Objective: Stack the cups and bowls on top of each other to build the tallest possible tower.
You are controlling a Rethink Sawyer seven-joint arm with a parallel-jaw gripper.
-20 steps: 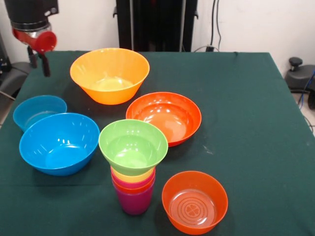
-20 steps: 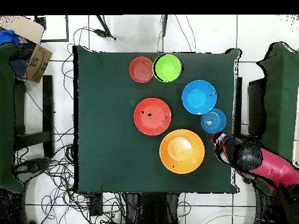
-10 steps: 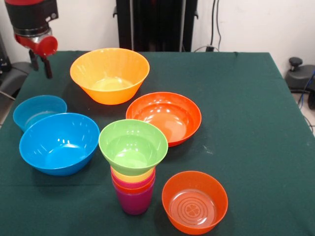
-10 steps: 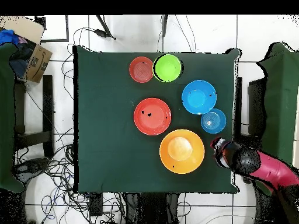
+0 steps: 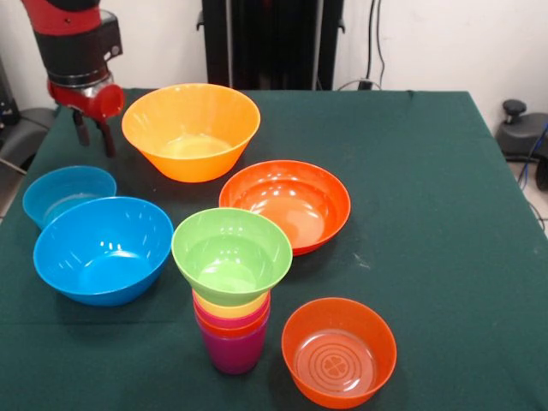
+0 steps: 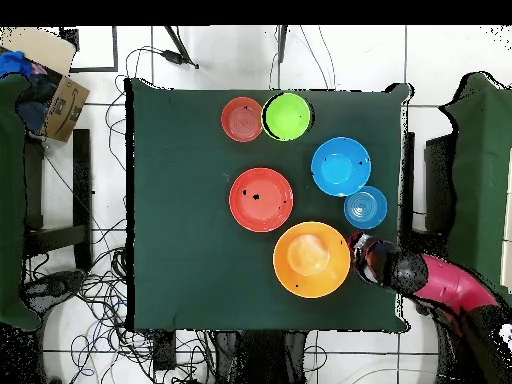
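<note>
While wires trail over the pale floor (image 6: 90, 290), the green tablecloth (image 5: 428, 214) lies smooth; the tool (image 5: 94, 137) seems parted.

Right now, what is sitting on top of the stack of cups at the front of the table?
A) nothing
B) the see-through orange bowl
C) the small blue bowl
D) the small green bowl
D: the small green bowl rests on the yellow rim at the top of the stack of cups.
</note>
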